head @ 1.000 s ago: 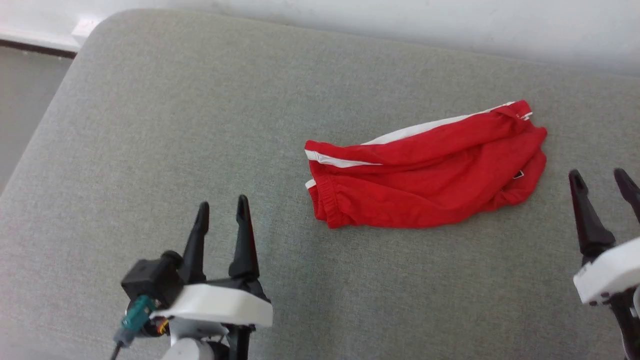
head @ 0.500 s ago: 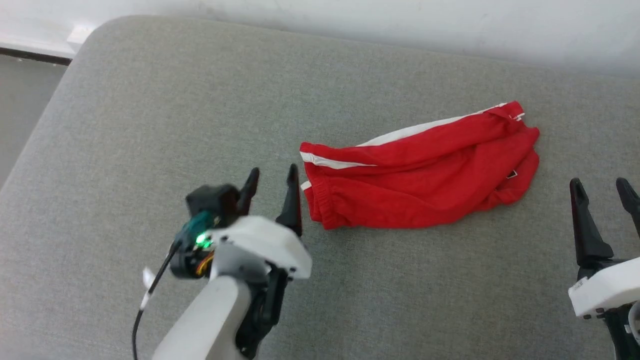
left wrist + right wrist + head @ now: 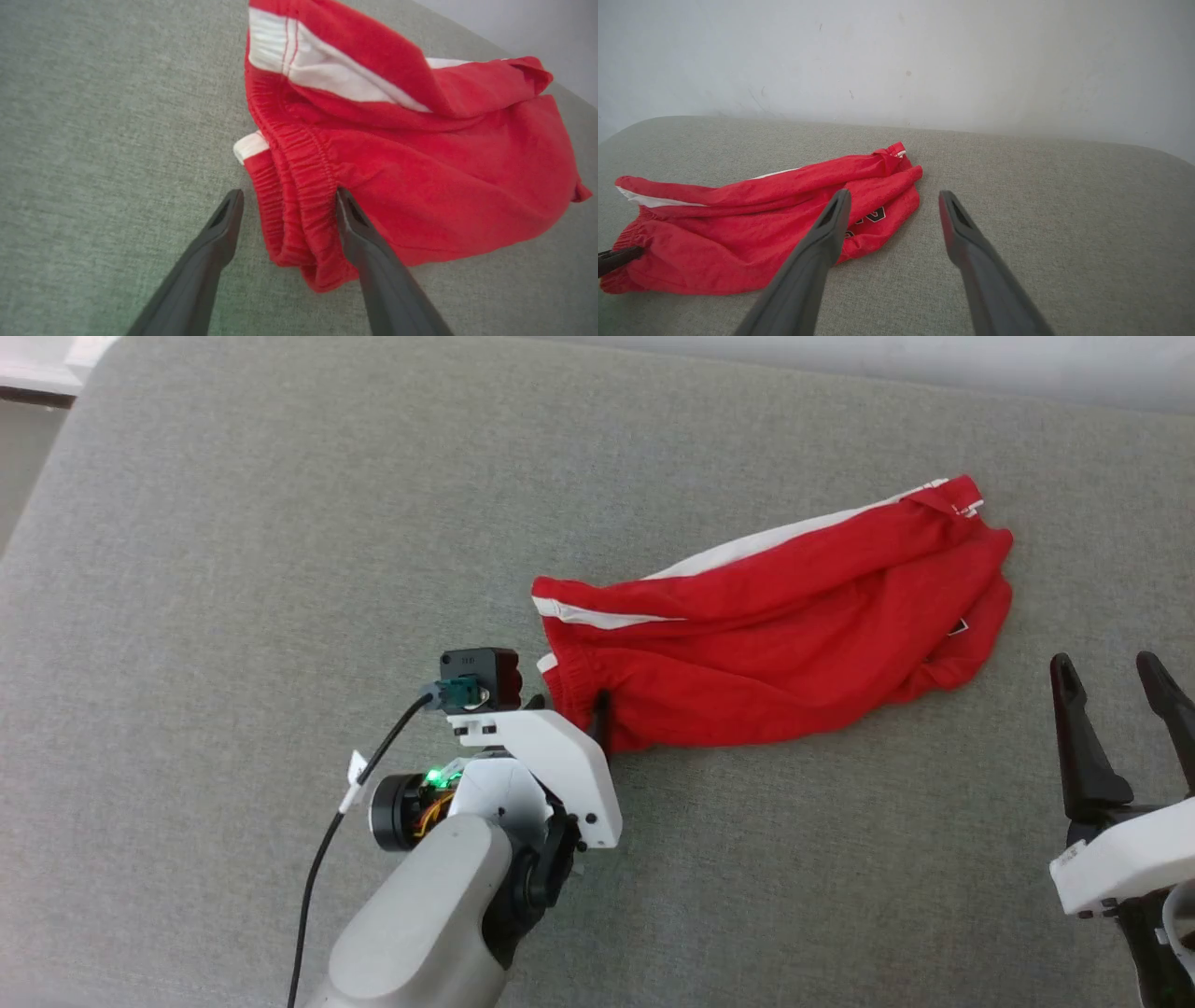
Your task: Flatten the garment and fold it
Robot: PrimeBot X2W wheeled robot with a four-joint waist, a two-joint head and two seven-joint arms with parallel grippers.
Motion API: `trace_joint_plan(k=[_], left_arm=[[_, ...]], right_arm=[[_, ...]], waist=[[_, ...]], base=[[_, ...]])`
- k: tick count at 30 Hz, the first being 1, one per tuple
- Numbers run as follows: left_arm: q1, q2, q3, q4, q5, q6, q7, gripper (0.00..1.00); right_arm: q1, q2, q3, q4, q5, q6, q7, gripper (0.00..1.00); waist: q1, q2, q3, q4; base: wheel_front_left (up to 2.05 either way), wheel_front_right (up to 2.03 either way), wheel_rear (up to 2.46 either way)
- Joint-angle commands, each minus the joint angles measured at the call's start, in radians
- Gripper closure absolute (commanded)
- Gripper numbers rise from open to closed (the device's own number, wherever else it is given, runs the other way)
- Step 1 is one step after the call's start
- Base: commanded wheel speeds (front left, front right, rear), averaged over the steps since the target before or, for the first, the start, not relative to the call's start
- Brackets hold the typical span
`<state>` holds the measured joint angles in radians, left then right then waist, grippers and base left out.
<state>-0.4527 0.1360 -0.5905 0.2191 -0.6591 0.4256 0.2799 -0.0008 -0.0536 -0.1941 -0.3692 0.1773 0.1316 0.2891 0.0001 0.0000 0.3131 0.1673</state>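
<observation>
The garment (image 3: pixel 775 635) is a pair of bright red shorts with white side stripes, lying crumpled on the grey cushion, its gathered waistband at the left end. My left gripper (image 3: pixel 569 709) is open at that waistband. In the left wrist view the garment (image 3: pixel 420 163) fills the upper right, and my left gripper (image 3: pixel 288 196) straddles the waistband folds, one finger on either side. My right gripper (image 3: pixel 1106 677) stands open over bare cushion, below the garment's right end. In the right wrist view my right gripper (image 3: pixel 895 196) points past the leg end of the garment (image 3: pixel 738 224), where part of a dark printed logo shows.
The grey fabric cushion (image 3: pixel 233 569) spreads wide to the left and toward me. Its rounded left edge drops to the floor (image 3: pixel 14 485). A white wall (image 3: pixel 896 56) rises behind the cushion's far edge. A black cable (image 3: pixel 317 877) hangs from my left wrist.
My left arm has moved forward and to the right, from open cushion to the garment's waistband, still open. The head view has tilted down slightly. My right gripper has stayed put.
</observation>
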Motion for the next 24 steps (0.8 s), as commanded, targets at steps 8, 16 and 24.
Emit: trace_joint_plan(k=[8,16,24], left_arm=[[-0.01,-0.004,0.001,0.061,-0.023,0.034,0.06,0.0],[0.029,-0.011,0.013,0.07,-0.079,-0.02,0.05,1.0],[0.069,0.005,0.034,0.001,-0.096,-0.04,0.007,1.0]], right_arm=[[-0.031,0.003,0.01,0.015,-0.002,-0.001,-0.006,0.0],[-0.062,-0.011,0.037,0.031,0.005,-0.001,0.016,0.0],[-0.19,-0.119,0.048,0.078,0.027,-0.001,0.134,0.0]], waist=[[-0.0001,0.0,0.027,-0.013],[-0.0001,0.0,0.015,-0.017],[-0.0001,0.0,0.009,0.002]], base=[[0.0,0.0,0.0],[0.0,0.0,0.0],[0.0,0.0,0.0]])
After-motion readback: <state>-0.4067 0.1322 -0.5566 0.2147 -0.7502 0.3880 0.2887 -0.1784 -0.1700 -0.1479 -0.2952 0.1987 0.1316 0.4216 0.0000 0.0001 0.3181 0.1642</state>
